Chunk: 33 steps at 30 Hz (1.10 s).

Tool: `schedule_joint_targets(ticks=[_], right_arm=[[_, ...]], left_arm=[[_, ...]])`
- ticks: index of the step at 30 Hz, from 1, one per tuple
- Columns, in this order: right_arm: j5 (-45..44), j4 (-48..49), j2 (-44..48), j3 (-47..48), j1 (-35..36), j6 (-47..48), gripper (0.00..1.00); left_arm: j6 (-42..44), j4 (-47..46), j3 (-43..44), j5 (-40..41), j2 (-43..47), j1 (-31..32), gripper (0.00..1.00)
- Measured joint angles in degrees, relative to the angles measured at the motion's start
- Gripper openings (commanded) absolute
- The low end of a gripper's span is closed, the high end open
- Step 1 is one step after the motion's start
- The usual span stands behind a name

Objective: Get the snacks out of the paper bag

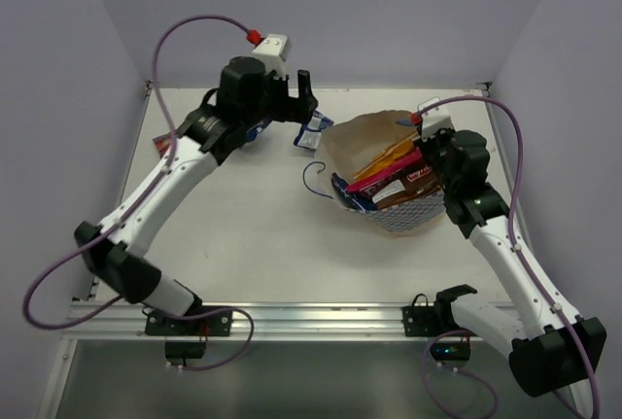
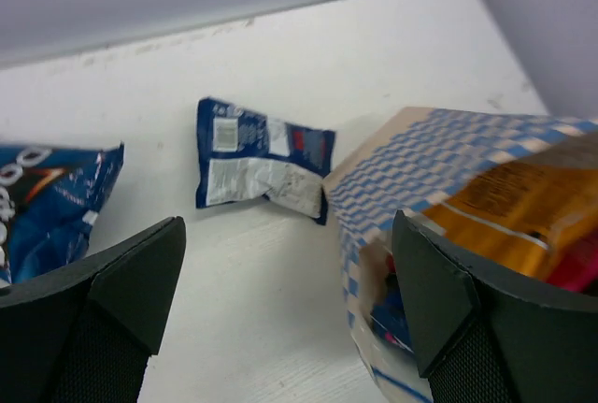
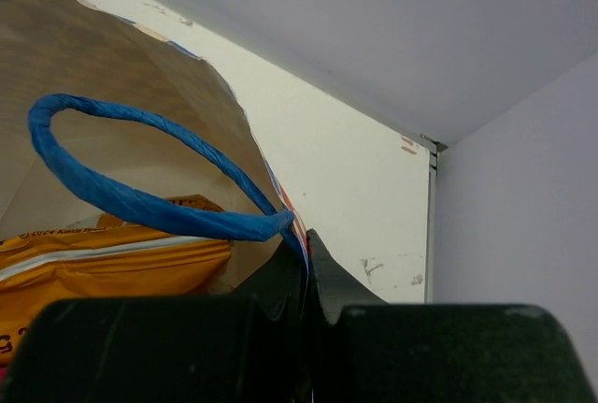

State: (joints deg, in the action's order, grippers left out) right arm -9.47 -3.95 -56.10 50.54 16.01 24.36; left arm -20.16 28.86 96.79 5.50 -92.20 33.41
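— Left arm?
— Stretched to the far edge. The left gripper is spread and empty above the blue-white packet, just beside the bag.
— Right?
— Elbow bent, right gripper pinching what looks like the bag's rim. The orange packet is inside.

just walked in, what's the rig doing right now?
The left gripper hangs open and empty near a small blue-white packet lying on the table beside the paper bag. A blue packet is out too. The right gripper is shut on the bag's rim. The orange packet, pink-red packet and brown packet are inside.
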Motion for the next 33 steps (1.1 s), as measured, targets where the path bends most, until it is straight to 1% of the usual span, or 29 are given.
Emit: schedule_joint_targets(ticks=[3, 5, 7, 9, 11, 13, 17, 21, 24, 27, 28, 31, 33], right_arm=[[1.3, -0.9, 0.0, 0.5, 0.0, 0.6, 0.0], [2.2, -1.8, 0.0, 1.2, 0.0, 0.8, 0.0], [3.2, -2.5, 0.0, 1.9, 0.0, 0.8, 0.0], [4.1, -2.9, 0.0, 2.4, 0.0, 0.8, 0.0], [4.8, -3.3, 0.0, 2.8, 0.0, 0.8, 0.0], [5.6, -3.4, 0.0, 2.9, 0.0, 0.9, 0.0], [6.6, -4.0, 0.0, 2.9, 0.0, 1.1, 0.0], [7.3, -4.3, 0.0, 2.9, 0.0, 1.1, 0.0], [7.6, -4.2, 0.0, 2.9, 0.0, 1.1, 0.0], [7.6, -4.3, 0.0, 2.9, 0.0, 1.1, 0.0], [7.6, -4.3, 0.0, 2.9, 0.0, 1.1, 0.0], [7.6, -4.3, 0.0, 2.9, 0.0, 1.1, 0.0], [7.6, -4.3, 0.0, 2.9, 0.0, 1.1, 0.0]], left_arm=[[4.5, -3.3, -3.4, -7.5, 9.9, 0.2, 0.97], [8.1, -5.7, -5.5, -11.5, 14.3, 1.6, 0.96], [11.6, -7.4, -7.3, -14.2, 16.2, 4.6, 0.95], [14.0, -8.2, -8.5, -16.3, 16.1, 7.9, 0.95], [15.5, -8.9, -9.4, -18.7, 13.3, 11.4, 0.94], [16.0, -9.1, -10.1, -20.1, 9.6, 13.1, 0.94], [16.4, -9.4, -10.2, -20.4, 2.8, 14.6, 0.93], [16.2, -10.8, -10.1, -20.4, -1.4, 15.5, 0.89], [15.3, -12.5, -8.9, -20.3, -3.6, 15.9, 0.85], [14.7, -14.1, -7.8, -19.5, -5.5, 16.0, 0.78], [14.6, -14.6, -7.5, -18.9, -6.1, 16.0, 0.72], [14.1, -15.2, -7.2, -17.2, -7.6, 16.1, 0.63], [13.6, -15.5, -7.2, -16.4, -8.4, 16.1, 0.62]])
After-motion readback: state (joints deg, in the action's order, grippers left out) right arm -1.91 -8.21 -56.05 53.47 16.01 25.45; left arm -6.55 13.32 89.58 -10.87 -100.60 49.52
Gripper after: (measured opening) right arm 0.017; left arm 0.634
